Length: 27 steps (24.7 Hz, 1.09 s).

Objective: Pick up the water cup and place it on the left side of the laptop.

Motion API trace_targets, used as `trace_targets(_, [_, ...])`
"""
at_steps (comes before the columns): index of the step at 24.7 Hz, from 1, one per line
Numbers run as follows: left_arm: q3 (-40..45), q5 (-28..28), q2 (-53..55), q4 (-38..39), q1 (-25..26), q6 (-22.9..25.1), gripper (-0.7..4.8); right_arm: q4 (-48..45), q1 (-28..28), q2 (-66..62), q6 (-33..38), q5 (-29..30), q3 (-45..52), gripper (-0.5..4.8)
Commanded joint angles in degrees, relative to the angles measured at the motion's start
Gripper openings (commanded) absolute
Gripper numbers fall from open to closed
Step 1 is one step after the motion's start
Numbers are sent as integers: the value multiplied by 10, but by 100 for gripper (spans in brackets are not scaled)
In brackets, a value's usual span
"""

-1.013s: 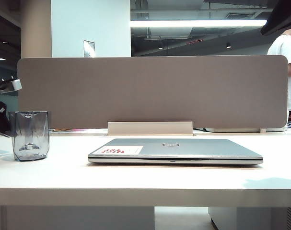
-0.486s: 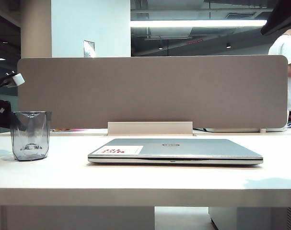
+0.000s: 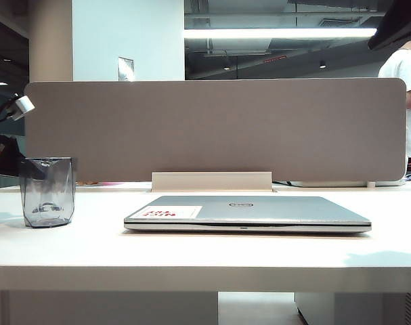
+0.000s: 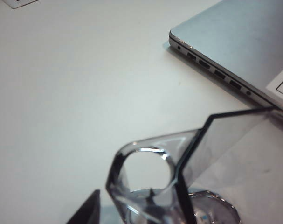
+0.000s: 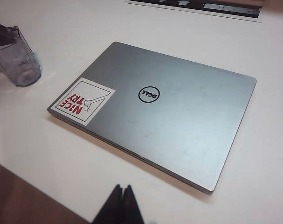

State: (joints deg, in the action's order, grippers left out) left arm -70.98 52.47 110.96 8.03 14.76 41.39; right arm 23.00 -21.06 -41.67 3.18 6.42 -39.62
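The water cup [image 3: 48,193], smoky-grey and see-through, stands upright at the far left of the white table [image 3: 212,254], a good gap left of the laptop [image 3: 259,210]. My left gripper [image 3: 28,170] reaches in from the left edge and is closed on the cup's wall at the rim. In the left wrist view the cup's wall is between the jaws, one dark finger [image 4: 90,212] outside it, and the laptop [image 4: 244,42] corner lies beyond. My right gripper [image 5: 121,189] is shut with nothing in it, hovering off the near edge of the shut laptop [image 5: 169,116]; the cup [image 5: 17,60] shows far off.
A grey partition panel [image 3: 215,128] runs along the table's back edge with a pale base block [image 3: 212,181] behind the laptop. A person in a white shirt [image 3: 403,74] stands behind it at the right. The laptop lid bears a white-and-red sticker [image 5: 84,103].
The left gripper has turned and shifted a little toward the laptop, and the cup has turned and moved right with it. The laptop and the right gripper have stayed put.
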Motion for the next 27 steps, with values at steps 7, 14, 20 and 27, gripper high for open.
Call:
trace_targets(7, [-2,5,24,-37,-6,0,109,-9,0,1,-2,-3,-1,-6])
trace_targets(14, [-2,16,35,-74,-18,-2,50,-9,0,1,2,-3,-1,-6])
trace_targets(20, [-2,13,35,-81,-18,-52,-6,-9,0,1,2,-3,-1,-6])
trace_targets(27, [-2,-34,33,-80,-25,-227,-6,-9,0,1,2,-3,-1,-6])
